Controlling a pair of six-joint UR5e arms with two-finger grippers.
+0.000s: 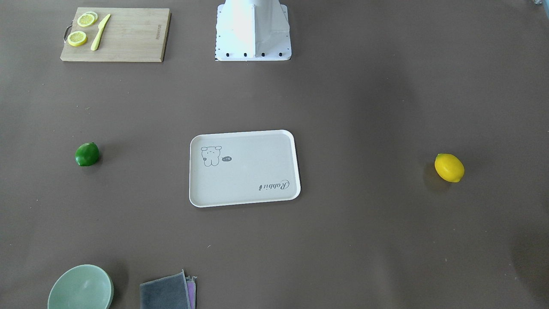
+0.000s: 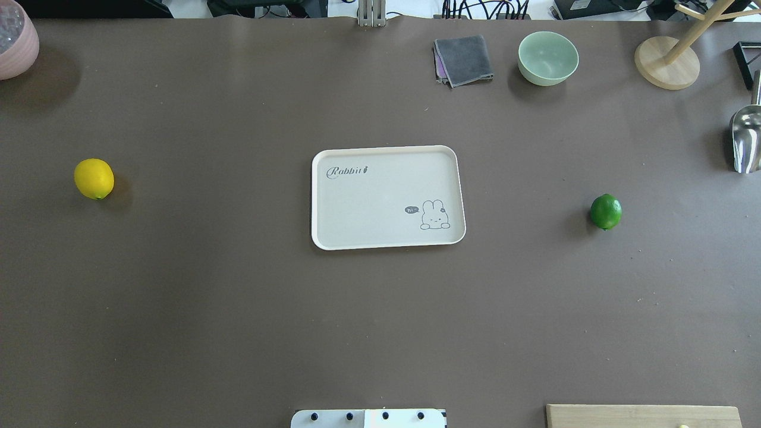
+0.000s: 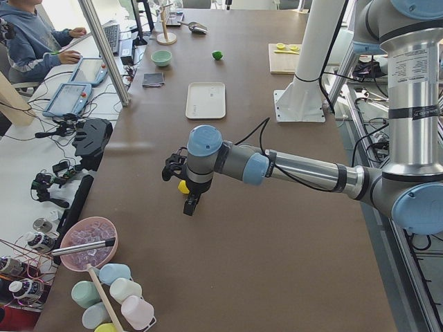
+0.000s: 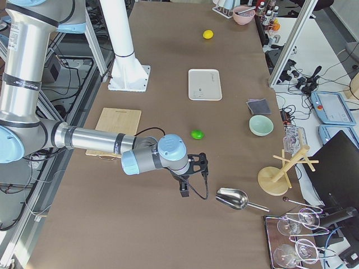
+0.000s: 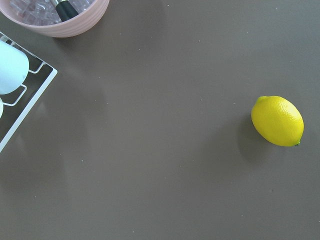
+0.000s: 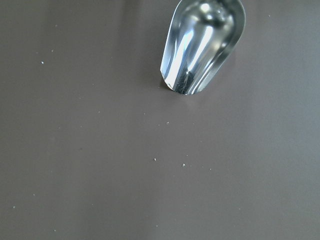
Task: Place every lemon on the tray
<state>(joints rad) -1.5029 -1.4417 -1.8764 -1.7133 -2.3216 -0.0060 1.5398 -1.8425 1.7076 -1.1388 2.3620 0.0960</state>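
The off-white tray (image 2: 380, 202) lies in the table's middle with nothing on it. The yellow lemon (image 2: 94, 178) lies on the table far to the tray's left; it also shows in the left wrist view (image 5: 277, 121). The green lemon (image 2: 606, 211) lies on the table to the tray's right. My left gripper (image 3: 188, 200) hangs above the table close to the yellow lemon, seen only from the side; I cannot tell if it is open. My right gripper (image 4: 183, 190) hovers between the green lemon (image 4: 197, 134) and a metal scoop, also seen only from the side.
A wooden cutting board (image 1: 128, 34) with lemon slices and a knife sits near the robot base (image 1: 253, 30). A green bowl (image 2: 547, 57), grey cloth (image 2: 464, 59), wooden stand (image 2: 666, 62), metal scoop (image 2: 746, 139) and pink bowl (image 2: 15, 41) line the edges.
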